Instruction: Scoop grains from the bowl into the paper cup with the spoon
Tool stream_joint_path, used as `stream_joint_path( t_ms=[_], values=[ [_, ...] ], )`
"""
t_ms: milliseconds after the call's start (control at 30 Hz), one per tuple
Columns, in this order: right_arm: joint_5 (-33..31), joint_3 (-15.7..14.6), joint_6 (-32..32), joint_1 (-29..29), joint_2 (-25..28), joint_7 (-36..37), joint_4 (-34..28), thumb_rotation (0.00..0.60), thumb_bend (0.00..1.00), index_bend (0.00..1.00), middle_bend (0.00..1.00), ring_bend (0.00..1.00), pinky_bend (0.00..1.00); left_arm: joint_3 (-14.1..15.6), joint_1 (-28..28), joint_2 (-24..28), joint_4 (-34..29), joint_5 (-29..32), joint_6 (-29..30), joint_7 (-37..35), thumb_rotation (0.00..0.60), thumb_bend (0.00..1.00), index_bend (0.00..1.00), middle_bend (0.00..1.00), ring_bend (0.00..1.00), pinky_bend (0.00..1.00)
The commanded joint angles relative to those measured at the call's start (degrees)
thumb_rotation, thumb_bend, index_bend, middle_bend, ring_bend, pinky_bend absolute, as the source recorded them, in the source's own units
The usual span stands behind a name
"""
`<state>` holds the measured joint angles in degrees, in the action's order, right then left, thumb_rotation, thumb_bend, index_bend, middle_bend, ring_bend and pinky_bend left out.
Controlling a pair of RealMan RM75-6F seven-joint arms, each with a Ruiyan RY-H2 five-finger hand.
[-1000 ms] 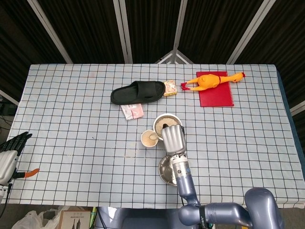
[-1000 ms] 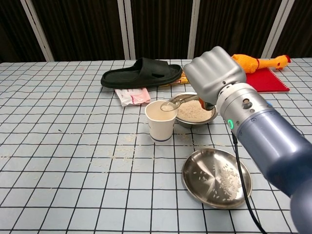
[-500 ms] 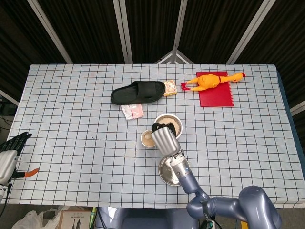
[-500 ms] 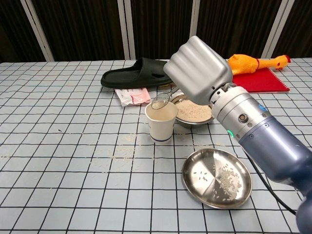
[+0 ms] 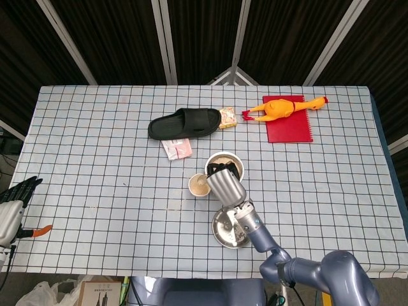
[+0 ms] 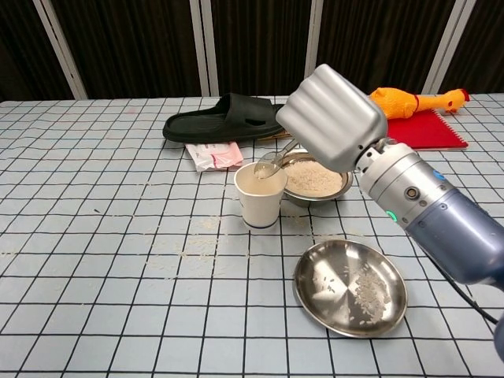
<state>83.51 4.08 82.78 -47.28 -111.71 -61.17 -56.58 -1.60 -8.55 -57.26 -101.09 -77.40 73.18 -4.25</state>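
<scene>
Right hand (image 6: 335,118) grips the spoon (image 6: 270,164), fingers curled round the handle; spoon has tipped from level to slanted over the paper cup (image 6: 261,195) mid-counter, so grains are likely dumped; bowl (image 6: 315,181) just behind; left hand (image 5: 18,190) idle at the left edge, fingers apart, holding nothing.
</scene>
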Motion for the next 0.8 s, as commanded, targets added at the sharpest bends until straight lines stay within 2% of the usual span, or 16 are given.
stream_joint_path(
  t_ms=[33, 333, 500, 700, 800],
  values=[
    [3.6, -1.0, 0.8, 0.5, 0.0, 4.3, 3.4, 0.6, 0.61, 0.69, 0.83, 0.97, 1.0, 0.0, -0.1, -0.1, -0.1, 0.0, -0.1, 0.2, 0.6, 0.0, 0.0, 0.0, 0.0, 0.0],
    [6.1, 1.0, 2.2, 0.8, -2.1, 9.4, 7.4, 0.6, 0.61, 0.69, 0.83, 0.97, 1.0, 0.0, -0.1, -0.1, -0.2, 0.3, -0.1, 0.4, 0.6, 0.0, 0.0, 0.0, 0.0, 0.0],
    [7.2, 0.9, 2.0, 1.4, -2.4, 10.5, 9.0, 0.6, 0.61, 0.69, 0.83, 0.97, 1.0, 0.0, -0.1, 0.0, -0.2, 0.1, -0.1, 0.3, 0.6, 0.0, 0.0, 0.0, 0.0, 0.0],
    [7.2, 3.5, 2.7, 0.7, -2.1, 10.9, 9.2, 0.6, 0.61, 0.69, 0.83, 0.97, 1.0, 0.0, 0.0, 0.0, -0.2, 0.2, 0.0, 0.3, 0.6, 0.0, 0.0, 0.0, 0.0, 0.0],
    [7.2, 3.9, 2.2, 0.8, -1.4, 10.8, 9.0, 0.6, 0.61, 0.69, 0.83, 0.97, 1.0, 0.0, 0.0, 0.0, -0.2, 0.3, -0.1, 0.3, 0.6, 0.0, 0.0, 0.0, 0.0, 0.0]
  ],
)
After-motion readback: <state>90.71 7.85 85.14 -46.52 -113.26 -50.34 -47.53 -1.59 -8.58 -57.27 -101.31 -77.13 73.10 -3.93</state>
